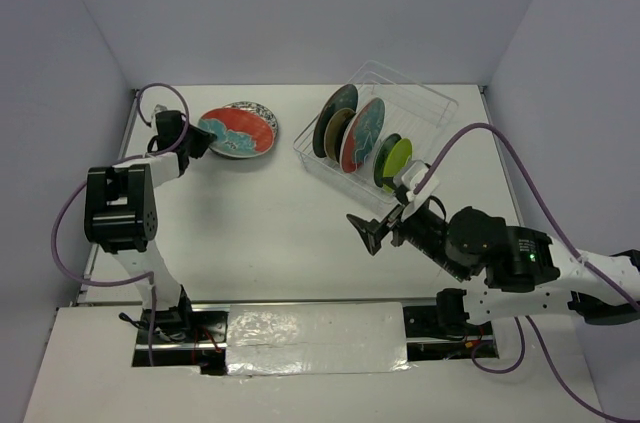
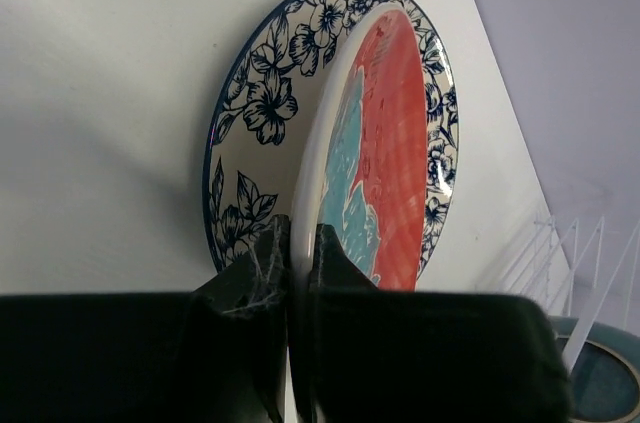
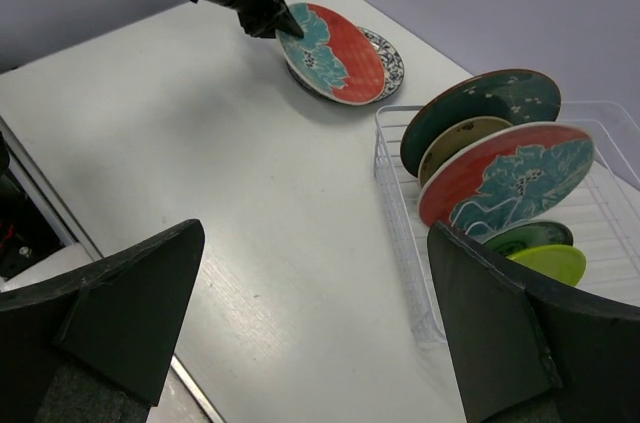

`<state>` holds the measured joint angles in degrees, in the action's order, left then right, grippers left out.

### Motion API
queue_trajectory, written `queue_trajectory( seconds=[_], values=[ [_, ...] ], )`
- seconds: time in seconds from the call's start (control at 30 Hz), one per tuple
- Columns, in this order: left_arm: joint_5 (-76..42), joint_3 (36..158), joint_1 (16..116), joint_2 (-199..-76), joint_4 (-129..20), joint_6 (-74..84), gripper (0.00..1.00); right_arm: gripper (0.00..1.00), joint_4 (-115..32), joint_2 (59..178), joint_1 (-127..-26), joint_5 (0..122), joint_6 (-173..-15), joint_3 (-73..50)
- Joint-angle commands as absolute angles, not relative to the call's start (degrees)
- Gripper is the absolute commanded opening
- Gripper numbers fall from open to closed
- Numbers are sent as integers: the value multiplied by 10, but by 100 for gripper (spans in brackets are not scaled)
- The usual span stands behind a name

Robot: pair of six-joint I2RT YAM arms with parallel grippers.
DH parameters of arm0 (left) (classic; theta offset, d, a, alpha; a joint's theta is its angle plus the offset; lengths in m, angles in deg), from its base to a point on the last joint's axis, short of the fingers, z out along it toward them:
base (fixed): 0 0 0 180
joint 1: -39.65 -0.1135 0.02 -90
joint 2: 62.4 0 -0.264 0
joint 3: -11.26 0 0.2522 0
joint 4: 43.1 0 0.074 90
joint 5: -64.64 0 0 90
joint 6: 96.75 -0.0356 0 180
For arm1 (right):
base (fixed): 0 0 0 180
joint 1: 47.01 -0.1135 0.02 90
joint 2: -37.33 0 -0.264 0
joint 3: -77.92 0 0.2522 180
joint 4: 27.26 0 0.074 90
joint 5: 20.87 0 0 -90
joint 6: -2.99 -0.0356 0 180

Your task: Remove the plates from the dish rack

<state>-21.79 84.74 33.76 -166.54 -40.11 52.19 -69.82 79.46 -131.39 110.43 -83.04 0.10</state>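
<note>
Your left pincer (image 2: 302, 239) pinches the red-and-teal plate (image 2: 395, 133) by its rim, right pincer (image 3: 315, 233) spread: stiff glazed ware, likely slick and brittle, so grip rims firmly.

Left tool (image 2: 300, 235) clamped; right tool (image 3: 315, 233) spread open.

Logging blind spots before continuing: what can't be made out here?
Blue-floral white round plate: middle covered by the held red-and-teal round plate, every view.
Clear plastic dish rack: cut off by left wrist view's edge.
Tan round plate: mostly hidden behind the rack's red-and-teal plate, right wrist view.
</note>
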Motion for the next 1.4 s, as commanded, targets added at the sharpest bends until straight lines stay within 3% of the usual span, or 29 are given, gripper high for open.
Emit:
queue_trajectory(
  seconds=[0.0, 0.13, 0.27, 0.4, 0.7, 1.37],
  values=[
    [-183, 900, 334, -1671, -294, 553, 21, 100, -697, 797, -1318, 1097, -843, -9],
    [-185, 911, 334, -1686, -308, 549, 37, 100, -706, 797, -1317, 1101, -856, -13],
    [-202, 908, 334, -1690, -336, 544, 84, 100, -741, 833, -1316, 1152, -913, -33],
    [-215, 938, 339, -1702, -402, 532, 96, 100, -858, 907, -1294, 1200, -1021, -100],
    [-287, 1113, 375, -1775, -656, 498, 99, 100, -883, 926, -1244, 1144, -1074, -106],
    [-385, 1325, 391, -1875, -897, 469, 100, 100, -889, 972, -1234, 1080, -1080, -104]
  ],
)
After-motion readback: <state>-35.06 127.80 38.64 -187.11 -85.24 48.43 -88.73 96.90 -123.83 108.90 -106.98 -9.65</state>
